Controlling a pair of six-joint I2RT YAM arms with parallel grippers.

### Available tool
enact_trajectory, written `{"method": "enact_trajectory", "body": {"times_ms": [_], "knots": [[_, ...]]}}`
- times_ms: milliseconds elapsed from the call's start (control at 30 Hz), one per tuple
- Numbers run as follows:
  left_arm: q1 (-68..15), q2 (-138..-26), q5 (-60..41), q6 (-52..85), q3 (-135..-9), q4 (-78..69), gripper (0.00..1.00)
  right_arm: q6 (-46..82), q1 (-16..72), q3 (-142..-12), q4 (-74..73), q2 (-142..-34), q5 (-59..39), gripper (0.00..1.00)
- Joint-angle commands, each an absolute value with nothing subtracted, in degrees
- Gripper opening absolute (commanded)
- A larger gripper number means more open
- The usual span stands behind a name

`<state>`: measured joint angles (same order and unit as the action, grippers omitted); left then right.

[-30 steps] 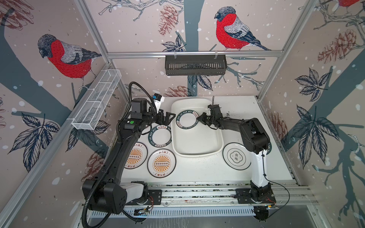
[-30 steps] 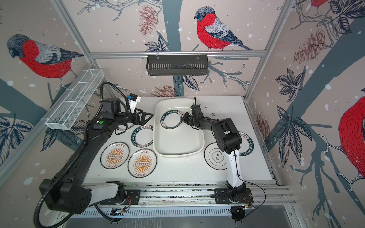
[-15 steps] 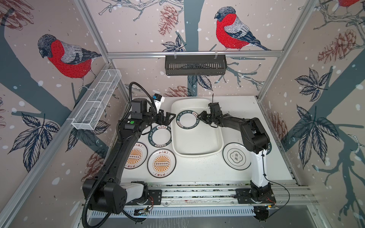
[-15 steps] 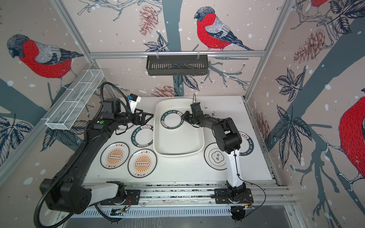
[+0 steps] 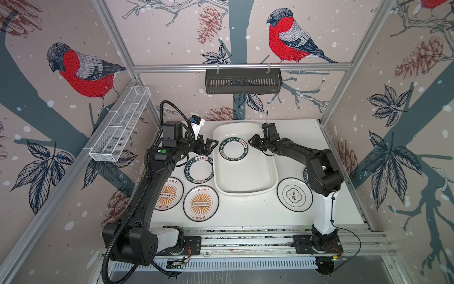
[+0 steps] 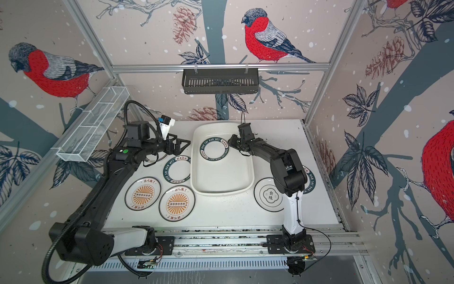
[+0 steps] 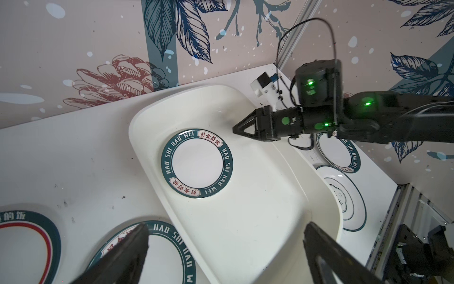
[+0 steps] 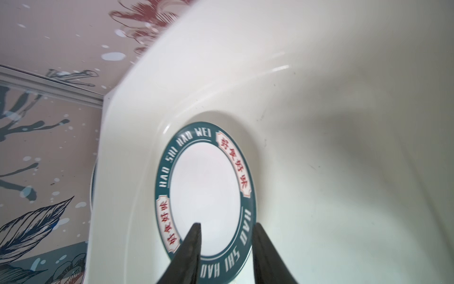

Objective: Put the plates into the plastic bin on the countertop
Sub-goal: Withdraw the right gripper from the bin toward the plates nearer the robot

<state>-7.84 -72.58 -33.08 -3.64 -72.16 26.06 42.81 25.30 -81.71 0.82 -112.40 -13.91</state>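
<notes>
Plate [image 5: 233,150] flat in the bin [image 5: 245,191], room for more
right gripper [image 5: 250,142] hangs beside it, narrowly parted, empty; left gripper [image 5: 213,146] wide by another plate [image 5: 198,169], probably next.

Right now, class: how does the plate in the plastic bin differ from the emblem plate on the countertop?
The banded plate has a broad dark lettered rim and a blank centre; the emblem plate has a thin dark rim line and a black-outlined central emblem. The banded plate lies inside the plastic bin; the emblem plate lies on the countertop, beside it. Both are round, white and flat, face up.
</notes>
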Motion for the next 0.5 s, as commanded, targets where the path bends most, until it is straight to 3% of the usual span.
{"method": "enact_trajectory", "body": {"times_ms": [0, 233, 467], "knots": [[-7.9, -72.9, -31.8, -7.3, -73.4, 27.1, 0.98, 38.9, 25.0, -78.4, 1.3, -105.6, -7.7, 0.37], [-7.9, -73.8, -33.6, -7.2, -73.9, 26.9, 0.98, 38.8, 22.3, -63.2, 2.6, -87.7, 3.8, 0.41], [-8.1, -75.0, -35.0, -6.9, -75.8, 26.4, 0.98, 43.1, 14.2, -48.2, 3.2, -73.3, 8.9, 0.47]]}}
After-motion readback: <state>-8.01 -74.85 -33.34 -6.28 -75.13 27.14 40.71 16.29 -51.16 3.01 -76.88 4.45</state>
